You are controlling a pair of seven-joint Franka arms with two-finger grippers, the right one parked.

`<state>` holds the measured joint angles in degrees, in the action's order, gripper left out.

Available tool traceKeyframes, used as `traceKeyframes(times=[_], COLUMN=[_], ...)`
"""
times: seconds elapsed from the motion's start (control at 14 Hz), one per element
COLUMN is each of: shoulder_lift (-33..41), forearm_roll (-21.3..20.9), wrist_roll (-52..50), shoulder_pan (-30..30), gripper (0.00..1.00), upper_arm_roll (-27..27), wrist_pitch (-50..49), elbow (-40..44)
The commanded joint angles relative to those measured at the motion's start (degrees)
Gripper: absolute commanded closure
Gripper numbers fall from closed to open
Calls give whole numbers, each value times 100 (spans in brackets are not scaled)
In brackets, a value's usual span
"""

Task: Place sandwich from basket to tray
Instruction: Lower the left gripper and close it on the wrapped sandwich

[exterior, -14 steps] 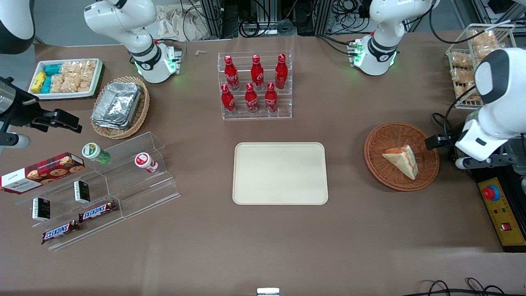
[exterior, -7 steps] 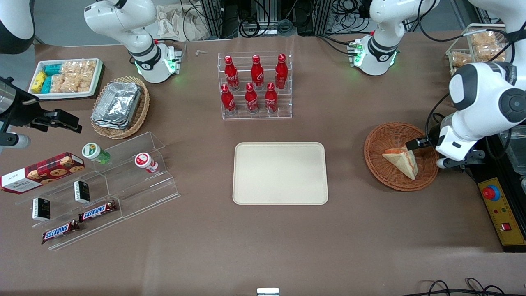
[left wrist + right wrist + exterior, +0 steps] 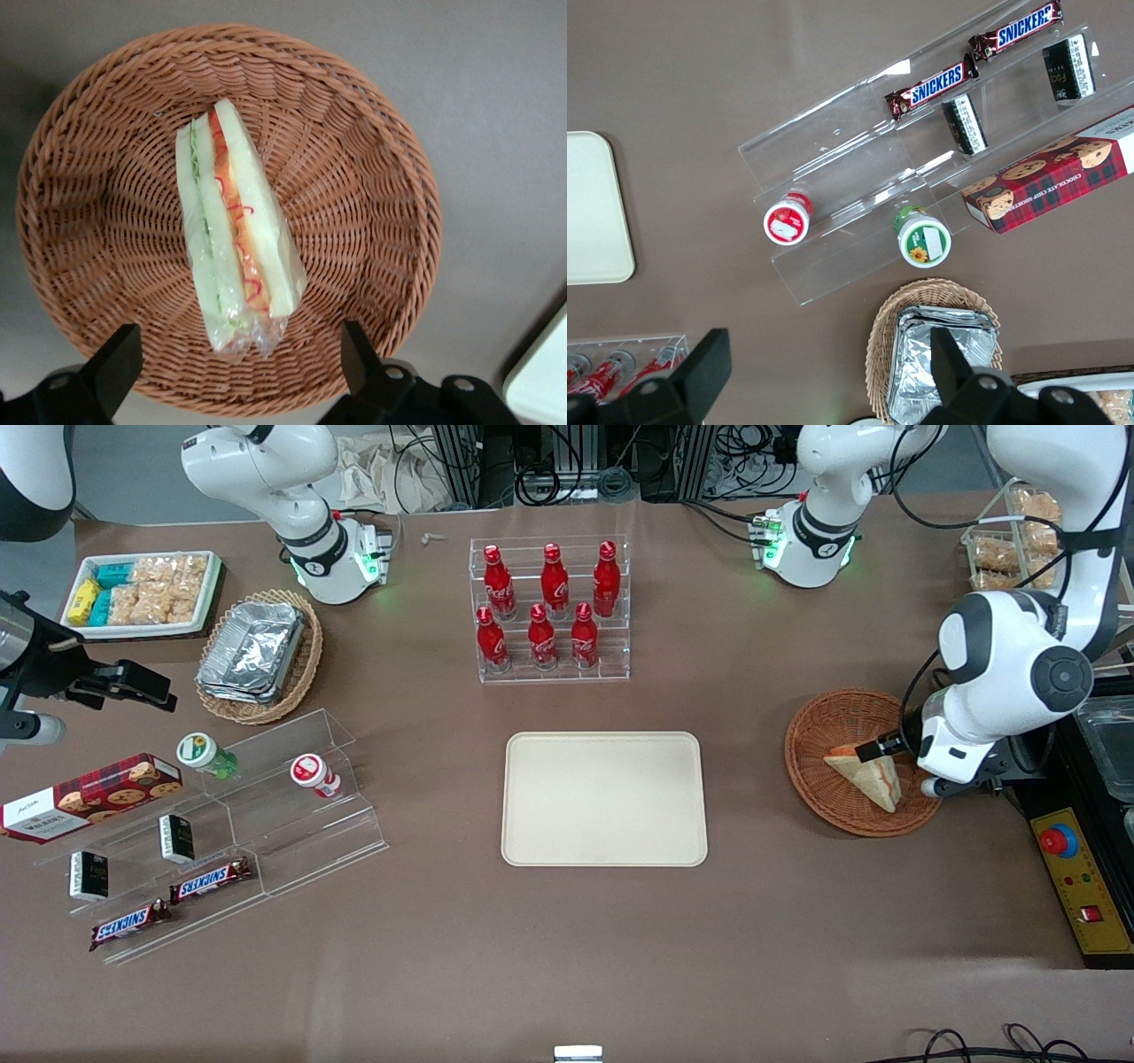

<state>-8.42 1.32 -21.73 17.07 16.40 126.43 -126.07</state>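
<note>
A reddish-brown woven basket [image 3: 372, 168] is holding a sandwich [image 3: 235, 235] of pale white bread showing stripes of green and pink-red filling under clear wrap. The black-fingered gripper [image 3: 235, 376], its fingers spread wide, is hanging above the basket's rim. Toward the parked arm's end, a plain beige tray [image 3: 604, 798] is lying on the matte brown table [image 3: 532, 957]. Farther from the front camera, red bottles [image 3: 545, 602] with white lettering are standing in a clear rack.

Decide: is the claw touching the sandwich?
Apart. The left wrist view shows the open claw above the sandwich, fingertips clear of it on both sides.
</note>
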Motion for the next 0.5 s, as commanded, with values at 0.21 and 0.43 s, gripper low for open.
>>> traceKeyframes(times=[0.21,0.43], shoulder_lift=[-221,-326], forearm_roll=[-62,-62], wrist_roll=[-455,-447], shoulder_pan=[68,139], gripper=[0,5], upper_arm_roll=[30,30], wrist_pitch=[705,1093], elbow=[-303,-541])
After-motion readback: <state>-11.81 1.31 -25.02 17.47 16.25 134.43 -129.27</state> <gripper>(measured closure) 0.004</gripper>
